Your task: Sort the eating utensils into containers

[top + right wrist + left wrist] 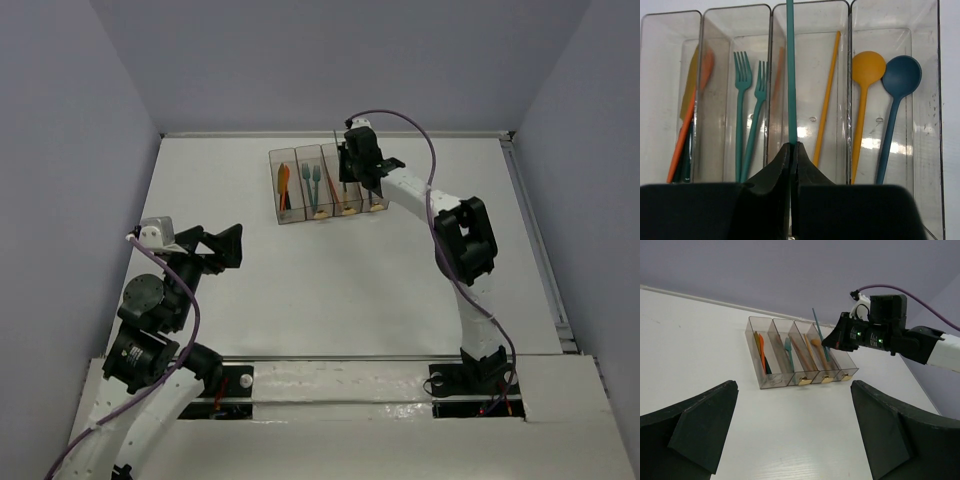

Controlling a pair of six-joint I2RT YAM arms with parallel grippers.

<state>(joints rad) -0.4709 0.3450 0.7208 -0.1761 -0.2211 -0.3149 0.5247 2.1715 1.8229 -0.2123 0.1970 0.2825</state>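
Observation:
The containers (pixel 284 218) are four joined translucent bins at the table's far middle. In the right wrist view (pixel 850 75) they hold orange and yellow knives (pixel 690 115), two teal forks (pixel 741 100), a yellow stick (pixel 827 95), and a yellow spoon (pixel 867 67) beside a blue spoon (pixel 901 75). My right gripper (pixel 791 146) is shut on a teal stick (pixel 791 75) and holds it over the third bin; the left wrist view shows the stick (pixel 816 322) tilted upward. My left gripper (pixel 236 247) is open and empty, well short of the bins, which show ahead of it (pixel 772 382).
Grey walls enclose the white table on three sides. A raised rail (pixel 535 230) runs along the table's right edge. The right arm (pixel 465 240) reaches diagonally across the right half of the table.

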